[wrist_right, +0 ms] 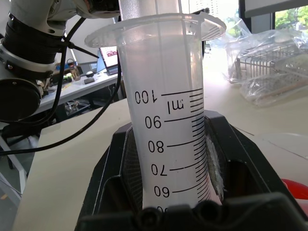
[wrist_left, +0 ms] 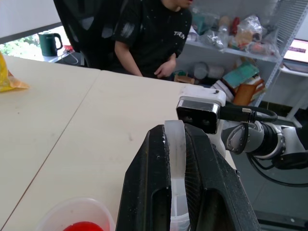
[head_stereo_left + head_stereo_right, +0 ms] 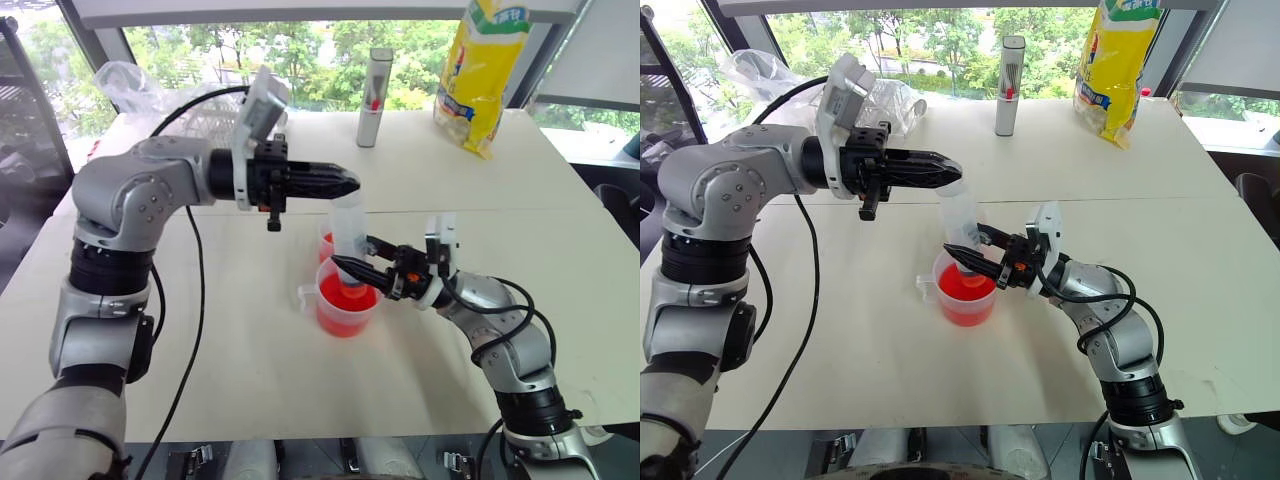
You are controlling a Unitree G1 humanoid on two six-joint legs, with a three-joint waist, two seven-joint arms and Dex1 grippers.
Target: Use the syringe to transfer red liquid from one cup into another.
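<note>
Both grippers are gripping the syringe at frame centre: right gripper clamping the barrel, left gripper pinching the plunger top. Tip is sitting in the beaker of red liquid, the small cup just behind. Drawing appears done; next, releasing the plunger.

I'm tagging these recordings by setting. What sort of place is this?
Probably an office or lab workroom: a large pale table by big windows onto trees, cluttered storage shelves, and a person seated on a black office chair.

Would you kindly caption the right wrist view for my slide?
Right gripper clamping the clear syringe barrel, graduation marks facing the camera.
</note>
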